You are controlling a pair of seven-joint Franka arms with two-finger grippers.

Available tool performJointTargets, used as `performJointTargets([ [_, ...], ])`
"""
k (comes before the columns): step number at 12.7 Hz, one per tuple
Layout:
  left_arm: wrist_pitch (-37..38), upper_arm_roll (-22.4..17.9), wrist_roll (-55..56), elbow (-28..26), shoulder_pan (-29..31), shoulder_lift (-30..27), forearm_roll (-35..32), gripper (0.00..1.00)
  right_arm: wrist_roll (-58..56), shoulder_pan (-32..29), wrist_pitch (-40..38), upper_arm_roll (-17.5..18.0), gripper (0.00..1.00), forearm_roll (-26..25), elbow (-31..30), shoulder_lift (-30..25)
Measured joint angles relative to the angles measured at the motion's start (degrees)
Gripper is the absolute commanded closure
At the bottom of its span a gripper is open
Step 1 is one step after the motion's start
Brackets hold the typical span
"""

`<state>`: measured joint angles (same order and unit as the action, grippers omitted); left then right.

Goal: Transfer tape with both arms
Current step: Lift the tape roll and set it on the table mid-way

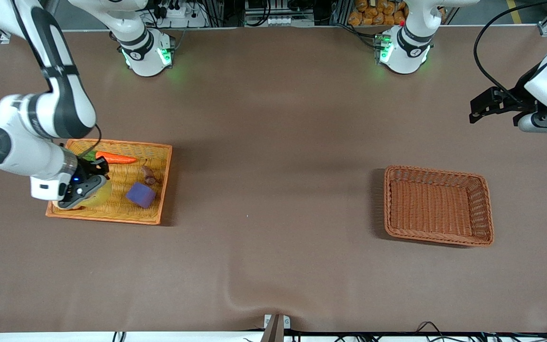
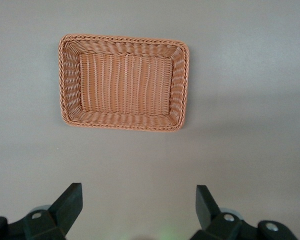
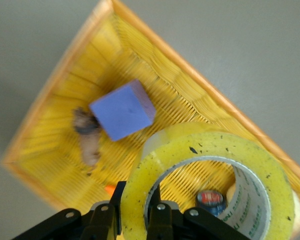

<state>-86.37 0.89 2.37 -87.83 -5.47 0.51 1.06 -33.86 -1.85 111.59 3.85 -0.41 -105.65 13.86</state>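
Yellow tray (image 3: 155,70) — right gripper (image 3: 135,212) pinching tape (image 3: 210,150).

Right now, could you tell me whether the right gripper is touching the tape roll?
Touching. The right wrist view shows the right gripper with one finger inside and one outside the wall of the tape roll, pinched on it.

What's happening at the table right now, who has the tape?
The right gripper is shut on the wall of the tape roll, over the yellow woven tray that also holds a carrot, a purple block and a small blue-and-white can. The left gripper waits open above the table near the empty brown wicker basket.
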Motion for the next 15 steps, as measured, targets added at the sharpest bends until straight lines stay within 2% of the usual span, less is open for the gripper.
performJointTargets([
  [2, 0.00, 0.03, 0.00, -0.12, -0.01, 0.03, 0.00, 0.00, 8.82, 5.39, -5.64, 0.29, 1.00, 0.37, 6.59, -0.20],
  [4, 0.00, 0.02, 0.00, -0.23, 0.00, 0.06, 0.00, 0.00, 20.96, 13.89, -6.76, 0.56, 1.00, 0.97, 10.64, 0.36],
  [6, 0.00, 0.04, 0.00, -0.30, -0.01, 0.07, 0.00, 0.00, 36.33, 23.71, -6.02, 0.79, 1.00, 2.16, 14.35, 3.45],
  [8, 0.00, 0.04, 0.00, -0.36, -0.01, 0.07, 0.00, 0.00, 48.84, 31.86, -3.71, 0.80, 1.00, 2.30, 21.50, 10.69],
  [10, 0.00, 0.02, 0.00, -0.40, -0.01, 0.08, 0.00, 0.00, 56.26, 36.26, 1.29, 0.72, 1.00, 2.55, 28.32, 19.90],
  [13, 0.00, 0.03, 0.00, -0.45, 0.00, 0.10, 0.00, 0.00, 63.22, 40.85, 11.24, 0.70, 1.00, 3.29, 32.40, 31.67],
  [15, 0.00, 0.03, 0.00, -0.47, 0.00, 0.10, 0.00, 0.00, 65.25, 43.63, 12.88, 0.63, 1.00, 3.40, 35.24, 36.48],
])
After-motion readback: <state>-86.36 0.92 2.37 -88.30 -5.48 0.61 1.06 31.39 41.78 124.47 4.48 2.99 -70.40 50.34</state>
